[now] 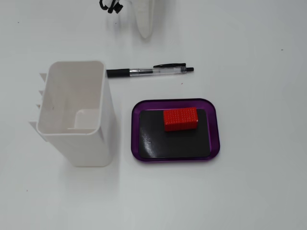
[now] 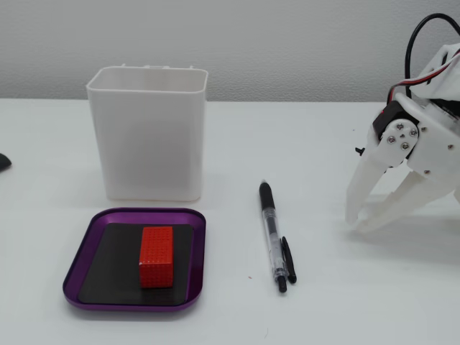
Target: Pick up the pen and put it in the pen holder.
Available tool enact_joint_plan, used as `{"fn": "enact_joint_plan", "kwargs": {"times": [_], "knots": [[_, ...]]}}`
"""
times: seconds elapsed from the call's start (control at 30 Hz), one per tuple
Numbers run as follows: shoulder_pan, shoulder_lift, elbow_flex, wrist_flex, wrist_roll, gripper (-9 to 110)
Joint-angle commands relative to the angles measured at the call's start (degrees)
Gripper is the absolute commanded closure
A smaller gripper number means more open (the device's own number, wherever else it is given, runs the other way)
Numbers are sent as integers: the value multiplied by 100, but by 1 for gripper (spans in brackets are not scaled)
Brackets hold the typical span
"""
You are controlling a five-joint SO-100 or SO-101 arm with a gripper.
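Here the white table (image 2: 302, 144) carries a tall white pen holder (image 2: 152, 136), upright toward the far edge. The white gripper (image 2: 356, 221) rests at the right edge, fingers closed, empty. A purple tray (image 2: 79, 262) holds a red block (image 2: 157, 255). The pen (image 2: 272, 231), clear-barrelled with black grip and clip, lies flat mid-table between tray and gripper.
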Motion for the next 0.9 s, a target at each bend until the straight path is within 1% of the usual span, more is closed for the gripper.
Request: {"fn": "enact_joint_plan", "kwargs": {"times": [0.0,0.7,0.87], "knots": [[-53,378,35,0,88,102],[9,378,-18,-114,70,102],[-18,299,-932,-457,26,102]]}}
